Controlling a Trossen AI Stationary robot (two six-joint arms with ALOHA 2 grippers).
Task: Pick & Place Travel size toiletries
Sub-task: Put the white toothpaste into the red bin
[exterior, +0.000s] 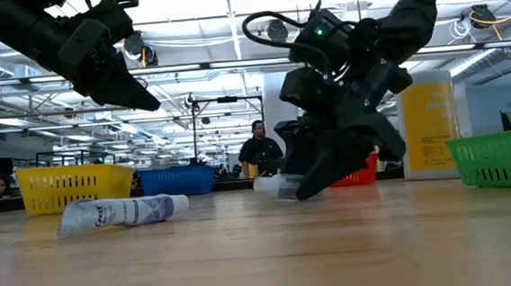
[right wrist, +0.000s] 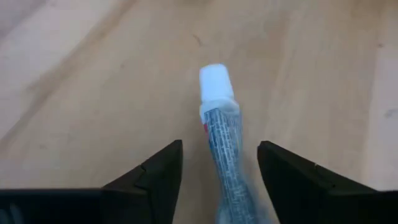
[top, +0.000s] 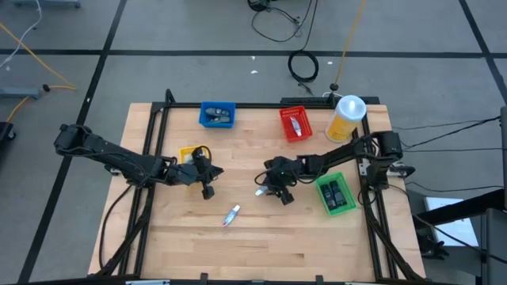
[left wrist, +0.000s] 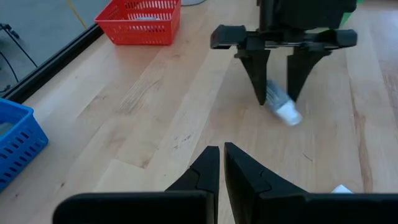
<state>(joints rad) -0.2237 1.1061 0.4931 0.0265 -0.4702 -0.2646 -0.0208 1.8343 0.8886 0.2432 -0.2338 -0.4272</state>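
A thin white-silver tube (right wrist: 222,134) with a white cap (right wrist: 213,81) lies flat on the wood near the table's middle. My right gripper (right wrist: 219,148) is open and low over it, one finger on either side, with a gap to each. The left wrist view shows the same: the right gripper (left wrist: 278,99) straddles the tube (left wrist: 281,107). A second tube (top: 230,215) lies flat nearer the near edge, also seen as the tube (exterior: 125,211) in the low view. My left gripper (top: 208,190) hovers shut above the table beside the yellow bin, holding nothing.
Small bins stand around the work area: yellow (top: 188,153), blue (top: 217,115) with items inside, red (top: 295,123), green (top: 336,195) with dark items. A tall yellow canister with a white lid (top: 346,119) stands at the far right. Bare wood lies toward the near edge.
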